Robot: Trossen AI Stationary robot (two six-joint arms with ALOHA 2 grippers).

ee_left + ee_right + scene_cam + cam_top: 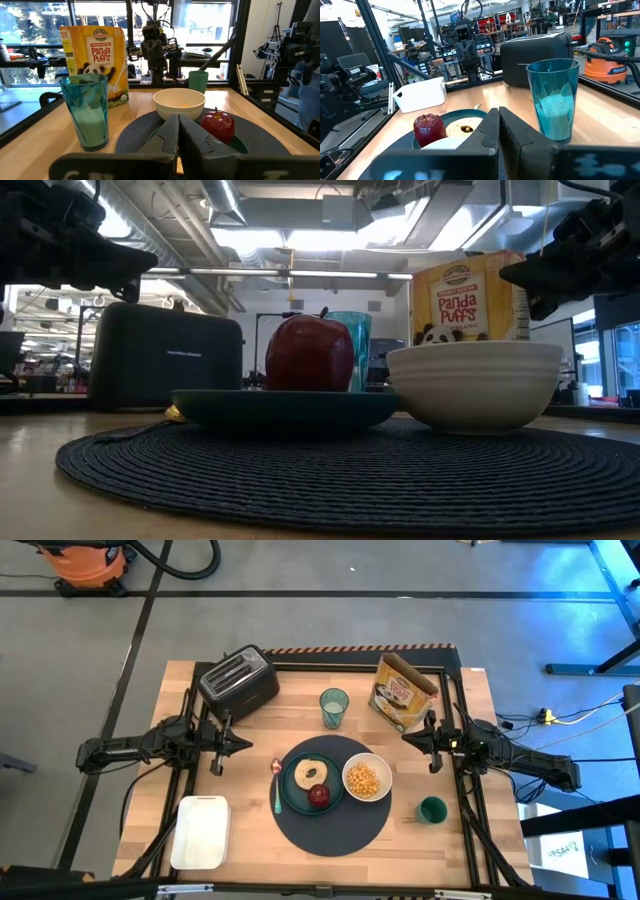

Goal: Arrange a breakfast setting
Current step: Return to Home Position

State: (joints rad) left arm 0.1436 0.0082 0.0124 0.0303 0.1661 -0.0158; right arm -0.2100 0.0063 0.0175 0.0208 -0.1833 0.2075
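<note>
A round dark-blue mat (330, 830) lies at the table's middle front. On it sits a teal plate (290, 790) with a bagel (310, 773) and a red apple (319, 796), and a white bowl (367, 779) of yellow cereal. A teal utensil (277, 790) lies along the plate's left. A small dark-green mug (432, 809) stands right of the mat. My left gripper (246, 743) is shut and empty, left of the mat. My right gripper (408, 738) is shut and empty, right of the mat.
A black toaster (238, 681) stands at the far left. A teal glass (334, 707) stands behind the mat. A Panda Puffs cereal box (403, 691) stands at the far right. A white rectangular tray (200, 831) lies at the front left.
</note>
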